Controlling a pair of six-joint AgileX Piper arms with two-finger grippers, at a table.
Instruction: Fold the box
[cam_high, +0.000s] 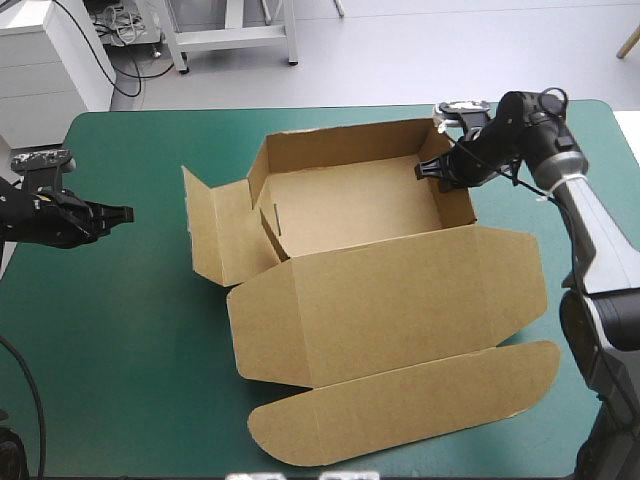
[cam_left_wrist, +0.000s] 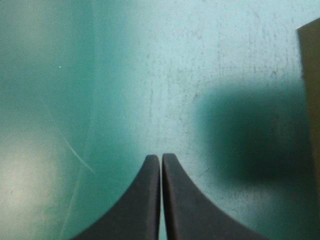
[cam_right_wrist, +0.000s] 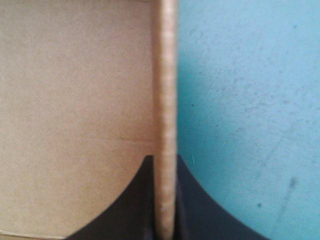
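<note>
status: box (cam_high: 350, 210) sat mid-table on the teal-green cover (cam_high: 120, 340) as an open tray, walls up. lid (cam_high: 390, 300) lay flat toward the near edge, and its rounded tuck flap (cam_high: 400, 405) lay flat too, nearest the robot. side flap (cam_high: 215, 235) on the tray's left was splayed outward, not tucked

right gripper (cam_high: 437, 170) was on the tray's right wall (cam_right_wrist: 165, 90), about midway along it. fingers (cam_right_wrist: 135, 205) were all but pressed together, pinching the wall's top edge. right wrist view showed one finger on the brown inner side and the other on the outer side over the cover, with the board edge running straight up between them

left gripper (cam_high: 127, 213) was well above bare cover near the table's left edge, pointing at the box but well apart from it. its fingers were pressed together into one point, nothing between them. left wrist view showed only cover and the gripper's shadow, plus a thin strip of brown board ahead and off to one side
</note>
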